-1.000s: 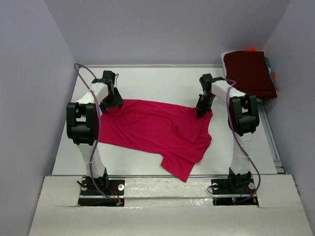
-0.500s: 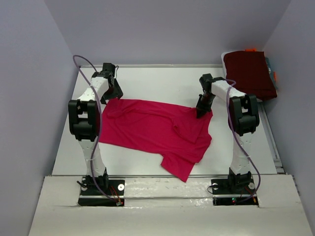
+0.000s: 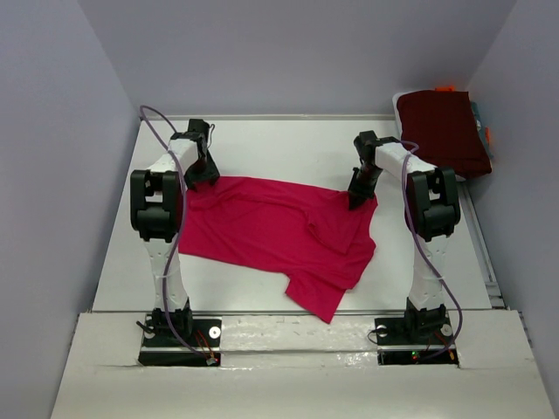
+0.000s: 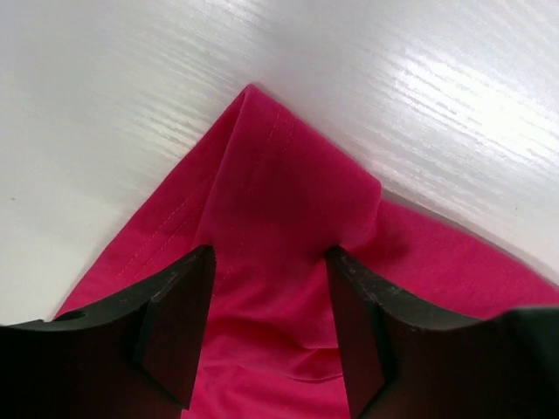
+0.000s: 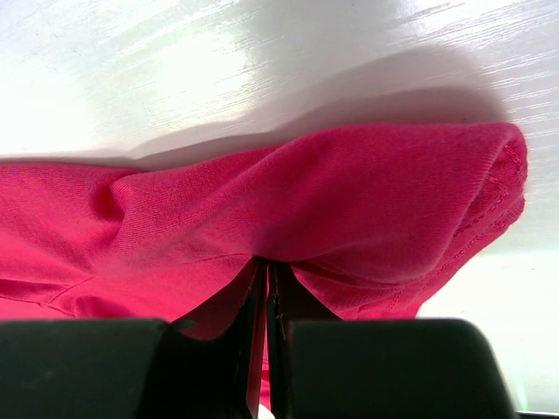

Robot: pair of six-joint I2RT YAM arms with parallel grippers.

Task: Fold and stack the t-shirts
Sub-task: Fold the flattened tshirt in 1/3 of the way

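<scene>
My left gripper [image 3: 203,175] stands over the far-left corner of the crimson-pink t-shirt [image 3: 271,227]. Its fingers [image 4: 179,323] are spread apart on either side of the pointed cloth corner [image 4: 279,183] and are not clamped on it. My right gripper [image 3: 358,199] is closed tight at the shirt's far-right corner, and the wrist view shows a bunched fold of the fabric [image 5: 332,192] pinched between its jaws [image 5: 266,271] just above the white surface. The shirt lies spread and somewhat rumpled across the middle of the table [image 3: 288,144]. Its long axis runs left to right between my two grippers, roughly parallel to the far edge. One flap trails off toward the near edge, right of centre, and ends in a blunt point close to that edge. I cannot tell from the creases which end is the collar. A folded dark maroon t-shirt [image 3: 444,129] rests at the far-right corner, well apart from the pink one.
</scene>
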